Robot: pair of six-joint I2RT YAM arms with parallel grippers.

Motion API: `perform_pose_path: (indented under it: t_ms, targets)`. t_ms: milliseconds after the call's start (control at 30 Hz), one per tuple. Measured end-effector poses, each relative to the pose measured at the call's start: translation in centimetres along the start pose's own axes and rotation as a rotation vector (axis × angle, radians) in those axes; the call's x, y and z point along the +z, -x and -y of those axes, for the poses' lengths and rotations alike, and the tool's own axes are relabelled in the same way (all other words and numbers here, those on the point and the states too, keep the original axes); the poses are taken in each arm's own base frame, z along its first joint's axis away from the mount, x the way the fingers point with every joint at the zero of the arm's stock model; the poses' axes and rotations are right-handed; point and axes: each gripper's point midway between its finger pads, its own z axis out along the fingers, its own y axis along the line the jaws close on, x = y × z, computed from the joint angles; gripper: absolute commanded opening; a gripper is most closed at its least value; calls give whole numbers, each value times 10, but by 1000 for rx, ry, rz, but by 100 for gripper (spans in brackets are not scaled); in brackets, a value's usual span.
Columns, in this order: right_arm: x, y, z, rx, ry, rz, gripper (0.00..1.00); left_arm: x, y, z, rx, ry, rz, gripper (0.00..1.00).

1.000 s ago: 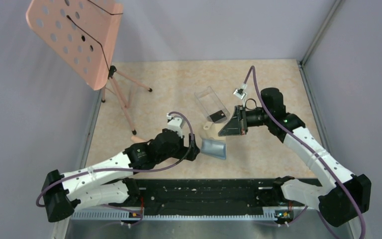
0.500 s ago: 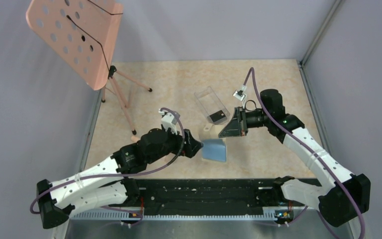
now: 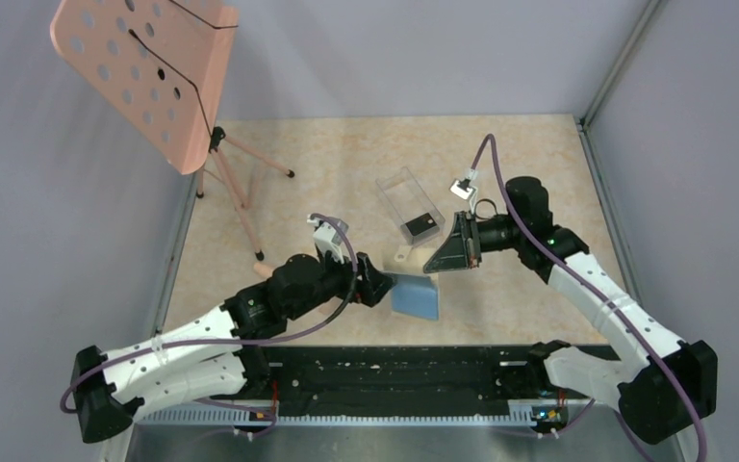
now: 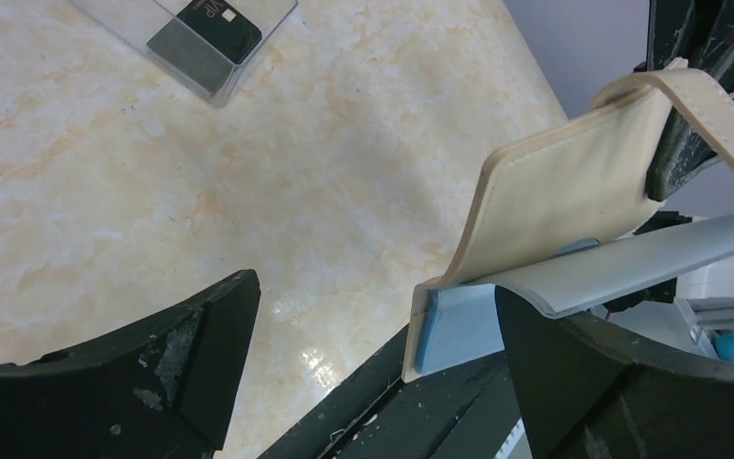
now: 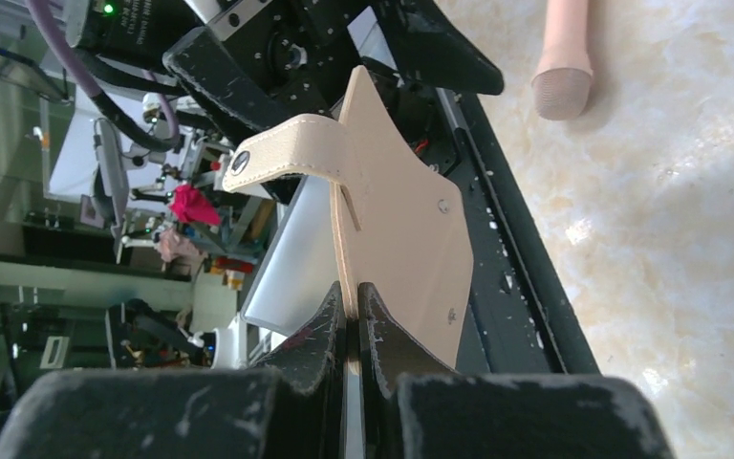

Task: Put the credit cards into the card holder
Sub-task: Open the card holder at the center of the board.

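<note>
The card holder [image 3: 416,296] hangs open between the two grippers, blue-grey face up. My right gripper [image 3: 440,260] is shut on its tan flap [image 5: 397,225], which stands on edge with its snap strap [image 5: 277,161] curling off the top. My left gripper [image 4: 373,354] is open wide at the holder's left edge. The blue-grey flap [image 4: 631,268] lies over its right finger [image 4: 612,382], and the holder's corner [image 4: 459,325] sits inside the gap. One black credit card [image 3: 420,227] [image 4: 220,17] lies in a clear box.
The clear plastic box [image 3: 399,192] [image 4: 191,67] lies just beyond the holder. A pink perforated music stand [image 3: 144,67] stands at the back left, and one tripod foot [image 3: 260,258] [image 5: 564,67] reaches close to the left arm. A black rail [image 3: 394,371] runs along the near edge.
My left arm has risen, its open jaws still at the holder's left edge. The blue-grey flap has been lifted up. My right gripper has kept its hold and shifted slightly nearer.
</note>
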Motion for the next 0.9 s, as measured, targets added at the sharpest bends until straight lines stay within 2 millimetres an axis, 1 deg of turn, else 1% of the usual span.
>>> perform_pose_path:
  t_ms: [233,333,467,600,700,767,867,900]
  targets:
    - [-1,-3,-10,20,48,1,0,8,3,4,2,-33,40,99]
    - [-2,-4,-15,28,72,-1,0,11,2,8,10,-79,62,99]
    - [-4,-3,-23,27,101,-2,0,11,1,22,16,-191,86,99]
    - [-5,-2,-30,26,128,-6,0,7,2,40,31,-300,99,93]
    - [-5,-2,-33,23,142,-8,0,3,9,53,42,-370,123,82]
    - [-6,-1,-35,25,149,-10,0,0,12,59,45,-402,133,71]
    - [-6,-2,-35,30,153,-13,0,-2,15,64,42,-432,140,41]
    - [-6,-2,-35,31,153,-12,2,-3,15,65,44,-439,140,32]
